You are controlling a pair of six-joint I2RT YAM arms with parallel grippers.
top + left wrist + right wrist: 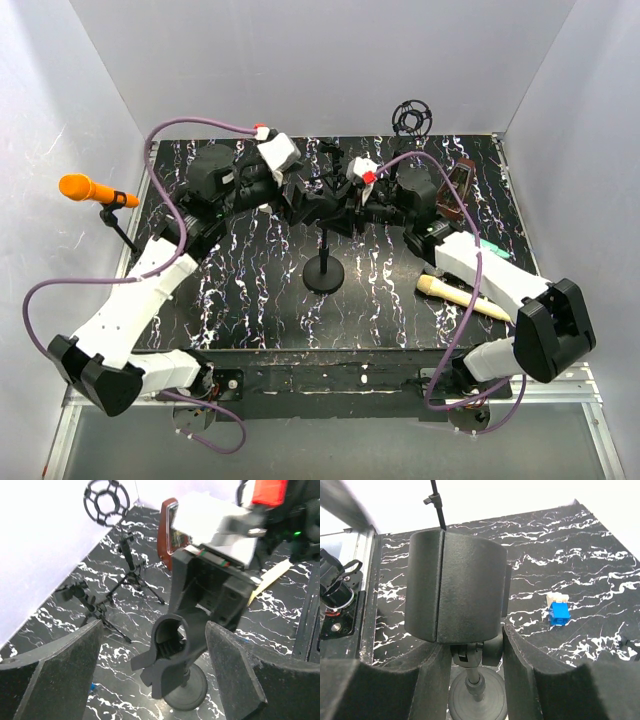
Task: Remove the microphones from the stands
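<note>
A black desk stand with a round base [322,275] stands mid-table. Its clip [170,652] is empty, seen end-on in the left wrist view. My left gripper [155,647] is open, one finger on each side of the clip, not touching it. My right gripper [472,650] is shut on the swivel joint under the clip [455,587]. In the top view the two grippers meet above the stand pole. A cream microphone [460,297] lies on the table at the right. An orange microphone [85,188] sits in another stand at the left edge.
A round shock mount [410,117] on a small tripod [131,565] stands at the back, with a second low tripod [90,605] near it. A brown case [167,530] lies back right. A blue connector [559,612] lies on the marbled table [250,300]. White walls surround the table.
</note>
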